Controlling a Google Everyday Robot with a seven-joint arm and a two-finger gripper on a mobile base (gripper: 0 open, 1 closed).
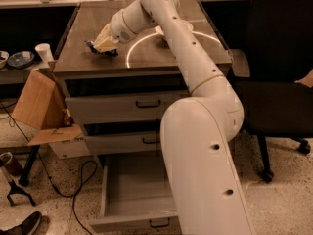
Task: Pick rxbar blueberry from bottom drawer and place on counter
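Observation:
My gripper (101, 46) is low over the left part of the counter (161, 60), the grey-brown top with a pale circular arc. It is opening around the rxbar blueberry (93, 46), a small dark wrapped bar whose ends stick out at the gripper's tips, at or just above the counter surface. The bottom drawer (128, 218) stands pulled open below the two closed drawers, and the part of its inside that shows is bare. My arm hides the drawer's right side.
A white bowl (185, 25) sits on the counter behind my arm. A cardboard box (39, 102), a white cup (44, 52) and a dish (20, 58) are at the left. A black chair (283, 82) stands at the right. Cables (73, 185) lie on the floor.

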